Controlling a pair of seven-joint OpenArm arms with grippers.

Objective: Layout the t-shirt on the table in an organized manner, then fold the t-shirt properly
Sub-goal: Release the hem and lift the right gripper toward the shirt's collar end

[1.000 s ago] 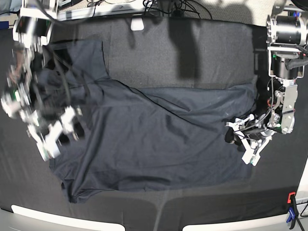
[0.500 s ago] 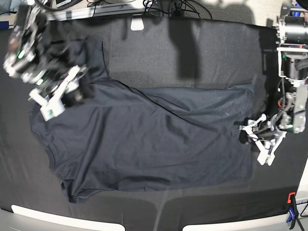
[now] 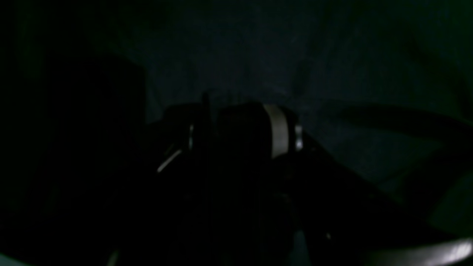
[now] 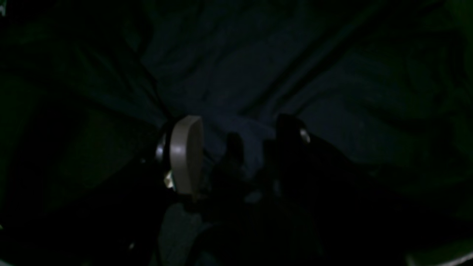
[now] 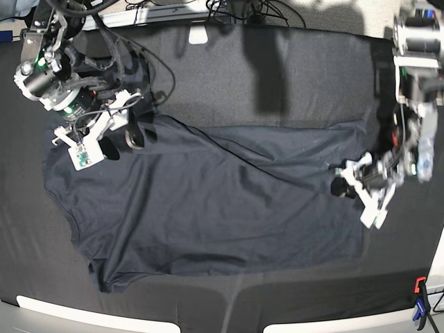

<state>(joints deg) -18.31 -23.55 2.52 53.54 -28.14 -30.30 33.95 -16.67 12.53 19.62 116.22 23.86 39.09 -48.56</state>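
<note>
The dark navy t-shirt lies spread over the black table, with creases running from its upper left. My right gripper is over the shirt's upper left shoulder. In the right wrist view its fingers are part open above the fabric, and creases run toward them. My left gripper rests on the shirt near its right edge. In the dark left wrist view its jaws stand part open over the shirt. I cannot see whether any cloth is between them.
A small white box and cables lie at the table's far edge. A red and blue clamp sits at the near right corner. Pale table edges show along the bottom.
My right gripper swept from the shirt's left middle up to the shoulder, and the bunched left side spread out flat. My left gripper shifted slightly right, then back and up; the shirt's right edge stayed put.
</note>
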